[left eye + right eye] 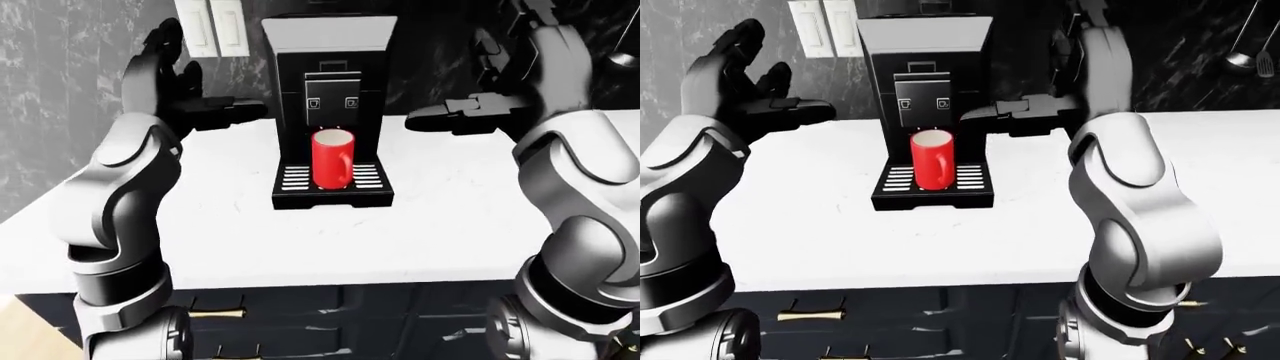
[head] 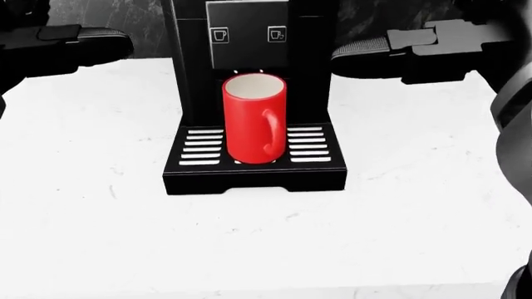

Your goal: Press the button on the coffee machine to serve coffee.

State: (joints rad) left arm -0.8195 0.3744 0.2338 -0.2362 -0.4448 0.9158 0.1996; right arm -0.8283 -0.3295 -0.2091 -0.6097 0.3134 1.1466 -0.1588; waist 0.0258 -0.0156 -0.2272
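White marble counter point(image 1: 440, 217), dark marbled wall point(image 1: 60, 90), dark cabinets point(image 1: 330, 315) below.

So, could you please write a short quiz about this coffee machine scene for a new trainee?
1. True or false: the red mug stands upright on the drip tray of the coffee machine.
2. How many cup-icon buttons show on the machine's panel?
3. Which fits? A: the left hand presses a button. B: both hands are open, one on each side of the machine, touching no button. C: the right hand holds the mug.

Key:
1. True.
2. Two: left button, right button.
3. B.
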